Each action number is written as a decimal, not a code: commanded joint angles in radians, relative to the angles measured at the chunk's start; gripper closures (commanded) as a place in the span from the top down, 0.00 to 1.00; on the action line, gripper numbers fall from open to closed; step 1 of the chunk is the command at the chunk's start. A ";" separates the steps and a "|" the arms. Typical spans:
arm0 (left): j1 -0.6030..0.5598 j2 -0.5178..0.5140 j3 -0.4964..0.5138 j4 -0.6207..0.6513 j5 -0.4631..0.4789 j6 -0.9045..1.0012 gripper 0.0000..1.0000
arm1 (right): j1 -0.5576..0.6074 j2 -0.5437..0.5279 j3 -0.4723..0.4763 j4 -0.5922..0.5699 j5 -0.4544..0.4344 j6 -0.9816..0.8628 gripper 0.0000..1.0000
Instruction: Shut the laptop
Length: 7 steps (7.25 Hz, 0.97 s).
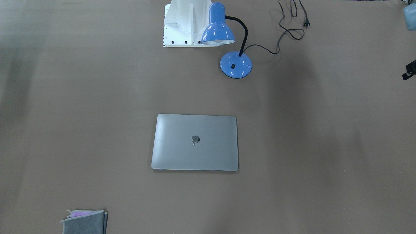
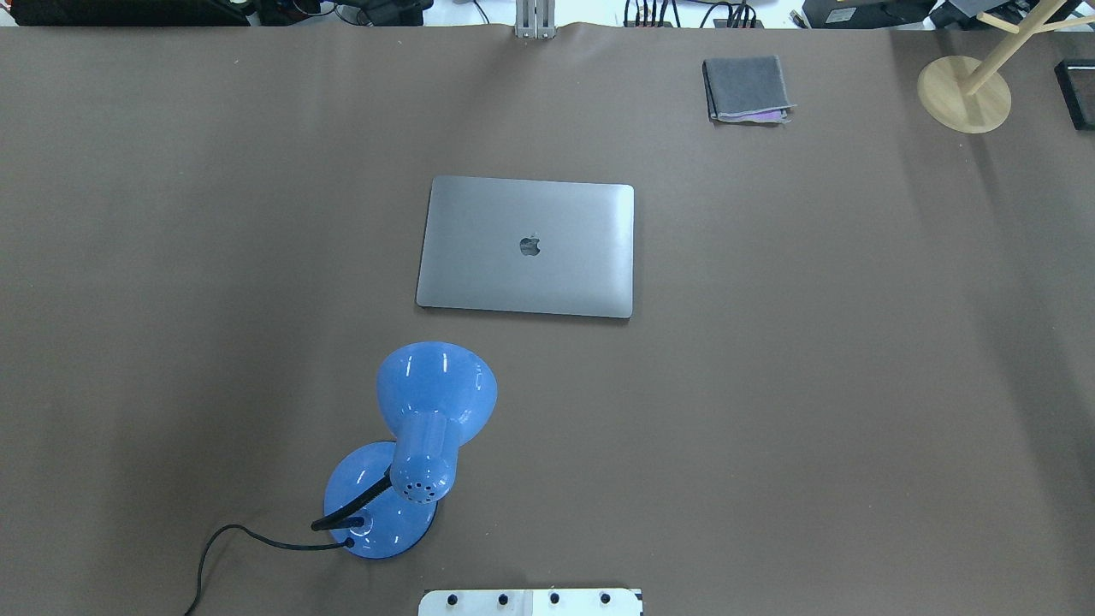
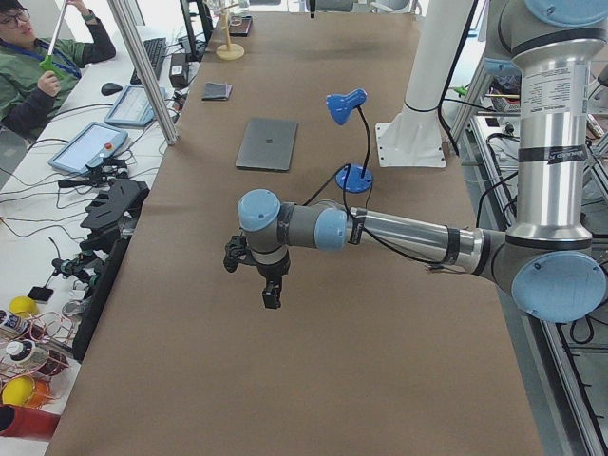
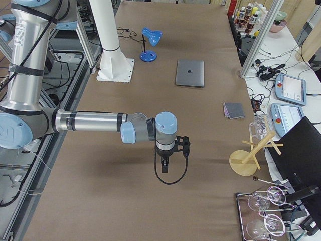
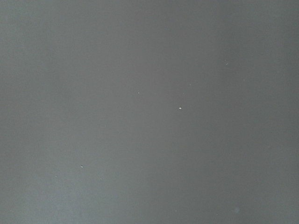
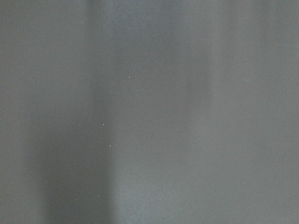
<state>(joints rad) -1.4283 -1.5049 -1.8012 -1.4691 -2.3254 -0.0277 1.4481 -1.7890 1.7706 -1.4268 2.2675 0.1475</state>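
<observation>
I noted that the slim space-grey metal laptop (image 2: 526, 246) lay lid-down mid-way along the brown surface (image 2: 813, 385), so I judged closing done; hence the left gripper (image 3: 272, 300) and right gripper (image 4: 164, 167) hung well apart from it, and I could not tell whether either was apart or together.

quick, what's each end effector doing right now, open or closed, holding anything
Left end effector: open or closed cannot be told, it shows only in a side view; holding nothing.
Right end effector: open or closed cannot be told, same reason; holding nothing.

Dark apple logo (image 2: 530, 245), centred on the grey lid of the laptop (image 2: 479, 265)
</observation>
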 commanded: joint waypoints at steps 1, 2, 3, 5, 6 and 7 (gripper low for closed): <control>-0.001 0.000 -0.001 0.000 -0.003 -0.001 0.98 | 0.000 -0.006 -0.002 -0.009 0.009 0.000 1.00; -0.001 0.000 -0.006 -0.002 -0.003 -0.001 0.98 | 0.000 -0.018 -0.006 -0.009 0.009 0.001 1.00; -0.001 -0.001 -0.009 -0.002 -0.003 0.000 0.98 | 0.000 -0.021 -0.003 -0.001 0.017 0.000 1.00; -0.001 -0.009 -0.001 -0.002 0.001 0.005 0.98 | 0.000 -0.024 0.003 -0.001 0.029 -0.002 1.00; -0.001 -0.005 -0.003 -0.002 0.001 0.005 0.98 | 0.000 -0.023 0.001 -0.001 0.040 0.000 1.00; -0.001 0.000 -0.006 -0.002 -0.002 0.005 0.98 | 0.000 -0.023 0.000 -0.003 0.040 0.000 1.00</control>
<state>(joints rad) -1.4297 -1.5095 -1.8050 -1.4711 -2.3251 -0.0232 1.4481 -1.8115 1.7710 -1.4284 2.3023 0.1469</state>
